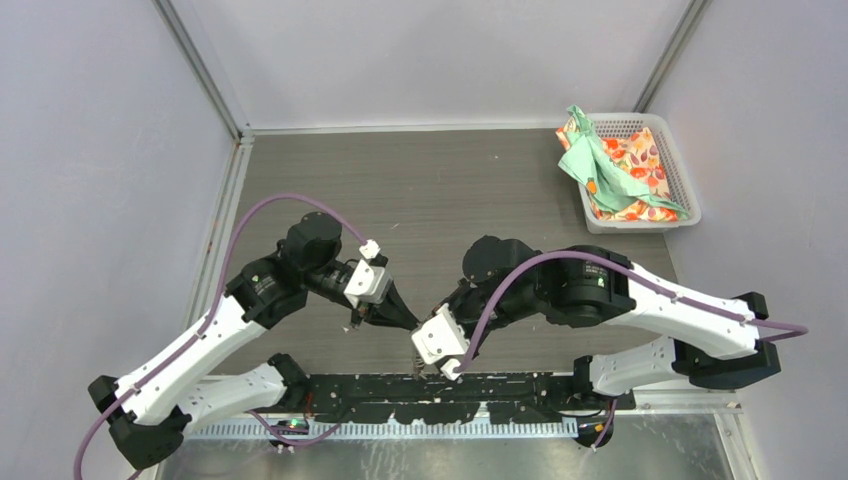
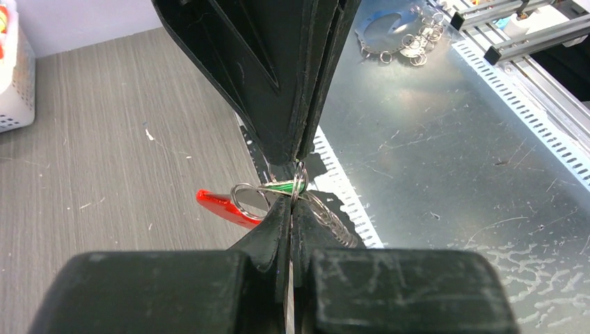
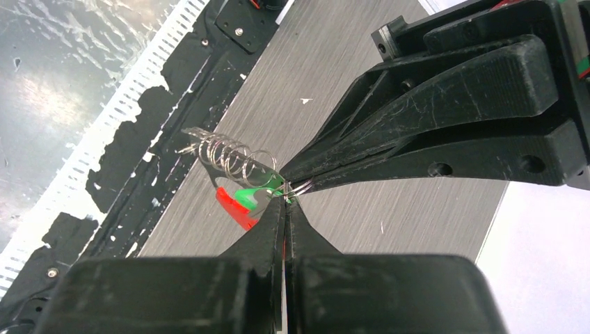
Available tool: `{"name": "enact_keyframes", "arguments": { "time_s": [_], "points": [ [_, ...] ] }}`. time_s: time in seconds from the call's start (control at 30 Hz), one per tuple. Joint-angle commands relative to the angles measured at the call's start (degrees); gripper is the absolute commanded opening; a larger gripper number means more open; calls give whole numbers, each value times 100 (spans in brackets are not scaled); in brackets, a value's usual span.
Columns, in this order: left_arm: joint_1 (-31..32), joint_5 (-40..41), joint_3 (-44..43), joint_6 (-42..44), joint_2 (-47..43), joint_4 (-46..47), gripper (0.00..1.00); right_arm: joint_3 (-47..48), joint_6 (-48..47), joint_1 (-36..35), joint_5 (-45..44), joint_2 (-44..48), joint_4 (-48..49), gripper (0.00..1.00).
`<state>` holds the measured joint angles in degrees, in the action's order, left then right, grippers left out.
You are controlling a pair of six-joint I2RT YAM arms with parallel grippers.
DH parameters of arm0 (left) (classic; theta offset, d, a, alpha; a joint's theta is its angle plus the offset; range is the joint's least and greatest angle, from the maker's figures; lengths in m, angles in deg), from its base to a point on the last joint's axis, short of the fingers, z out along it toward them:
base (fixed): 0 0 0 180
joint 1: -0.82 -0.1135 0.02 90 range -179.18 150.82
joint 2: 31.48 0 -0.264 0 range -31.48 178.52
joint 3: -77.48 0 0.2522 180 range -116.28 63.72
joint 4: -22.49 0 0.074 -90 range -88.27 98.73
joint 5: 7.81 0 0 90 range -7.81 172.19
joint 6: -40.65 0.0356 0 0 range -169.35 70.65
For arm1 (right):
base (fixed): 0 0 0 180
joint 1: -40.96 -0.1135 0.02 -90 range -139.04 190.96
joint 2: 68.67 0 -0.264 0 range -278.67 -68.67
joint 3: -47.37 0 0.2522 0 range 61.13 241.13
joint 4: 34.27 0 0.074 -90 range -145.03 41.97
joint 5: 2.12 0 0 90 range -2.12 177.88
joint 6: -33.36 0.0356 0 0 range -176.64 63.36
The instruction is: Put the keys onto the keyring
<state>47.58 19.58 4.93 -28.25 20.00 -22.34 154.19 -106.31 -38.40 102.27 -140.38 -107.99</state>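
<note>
Over the surface's near edge, left tool is clamped shut on the keyring, its red tab trailing away sideways. Right tool meets it tip to tip, shut, seemingly on the green key, touching the ring.

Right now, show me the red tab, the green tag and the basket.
red tab (image 2: 221, 206), left wrist view, its middle
green tag (image 3: 245, 197), right wrist view, flat face
basket (image 1: 680, 170), top view, right rim

Grey wood-grain table, steel plate at near edge.
A white basket of cloths stood far beyond the fingers, rightward.
</note>
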Motion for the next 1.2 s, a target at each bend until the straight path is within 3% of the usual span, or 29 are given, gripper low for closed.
{"name": "enact_keyframes", "arguments": {
  "time_s": [0.0,0.37,1.17],
  "points": [
    [17,49,-19,-71,-77,78,0,-187,195,-28,5,265,1028,1],
    [17,-13,-9,-42,-81,83,0,-485,379,-24,-262,472,1614,1],
    [18,-46,9,-39,-130,76,0,-753,650,-30,-778,875,1619,1]
  ]
}}
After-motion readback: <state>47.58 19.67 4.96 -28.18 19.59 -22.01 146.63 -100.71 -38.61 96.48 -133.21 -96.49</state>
